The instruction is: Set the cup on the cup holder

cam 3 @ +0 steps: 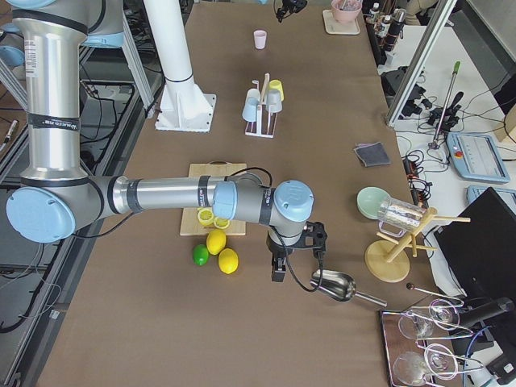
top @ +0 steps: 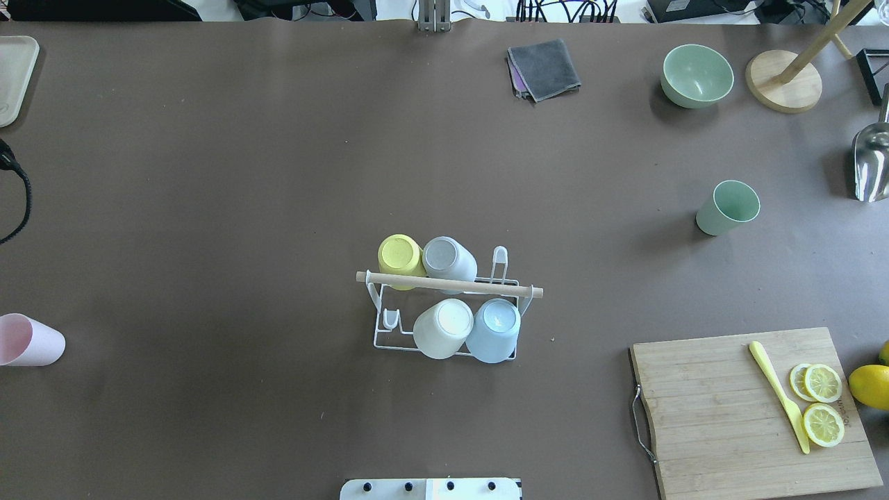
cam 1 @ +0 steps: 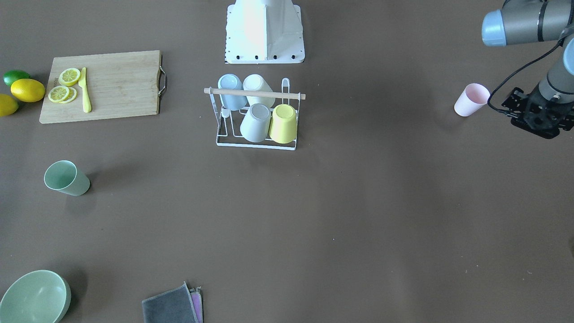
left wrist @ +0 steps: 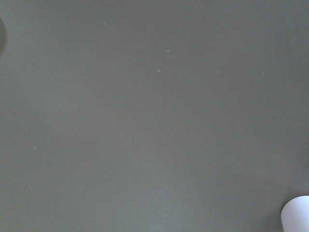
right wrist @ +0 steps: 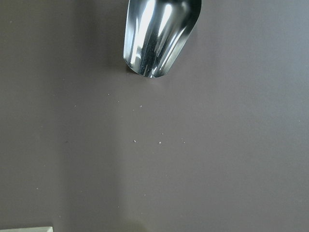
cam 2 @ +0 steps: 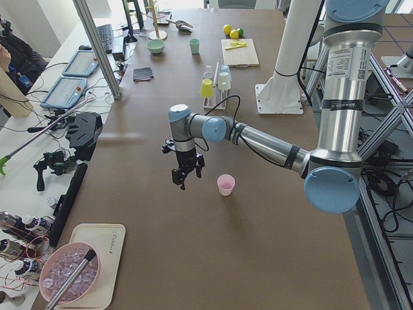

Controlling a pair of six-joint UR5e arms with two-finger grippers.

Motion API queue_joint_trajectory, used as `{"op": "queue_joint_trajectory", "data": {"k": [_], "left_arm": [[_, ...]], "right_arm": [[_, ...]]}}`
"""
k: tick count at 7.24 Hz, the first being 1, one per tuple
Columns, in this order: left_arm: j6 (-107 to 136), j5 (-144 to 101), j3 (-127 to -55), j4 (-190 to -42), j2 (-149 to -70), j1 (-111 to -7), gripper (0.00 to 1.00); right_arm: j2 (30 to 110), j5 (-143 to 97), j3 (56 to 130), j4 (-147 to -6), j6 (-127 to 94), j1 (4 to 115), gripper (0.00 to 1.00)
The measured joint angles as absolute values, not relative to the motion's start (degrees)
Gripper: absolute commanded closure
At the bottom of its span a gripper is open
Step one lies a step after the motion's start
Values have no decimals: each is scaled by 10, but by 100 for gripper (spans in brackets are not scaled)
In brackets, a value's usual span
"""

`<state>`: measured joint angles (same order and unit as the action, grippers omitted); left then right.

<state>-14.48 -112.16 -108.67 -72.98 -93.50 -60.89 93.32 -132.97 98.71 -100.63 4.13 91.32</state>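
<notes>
"Brown counter. Which cup is loose?"

"The pink cup [cam 2: 226, 185]. It stands upright near the left edge, just beside the left pincer [cam 2: 184, 177], on its robot side. That pincer is spread open."

"Farther on?"

"The holder [cam 1: 287, 95] sits mid-counter, rod lengthwise. The right pincer [cam 3: 297, 264] is at the right edge, also spread open. Arm lettering is unreadable."

4 cups [top: 443, 328], apparently on holder [top: 486, 287] prongs

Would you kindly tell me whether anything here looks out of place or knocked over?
Nothing is spilled or toppled. Only two cups stand upright off the cup holder: the pink cup near the left gripper and the green cup on the robot's right.
</notes>
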Motion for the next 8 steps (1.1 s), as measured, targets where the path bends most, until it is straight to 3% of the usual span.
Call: {"op": "queue_joint_trajectory", "data": {"k": [4, 8], "left_arm": [[-161, -1062, -1091, -529, -1015, -471, 1], [-162, -1024, -1058, -450, -1039, -355, 1]], "right_arm": [[926, -1333, 993, -1005, 42, 913, 0], [926, -1331, 991, -1004, 45, 913, 0]]}}
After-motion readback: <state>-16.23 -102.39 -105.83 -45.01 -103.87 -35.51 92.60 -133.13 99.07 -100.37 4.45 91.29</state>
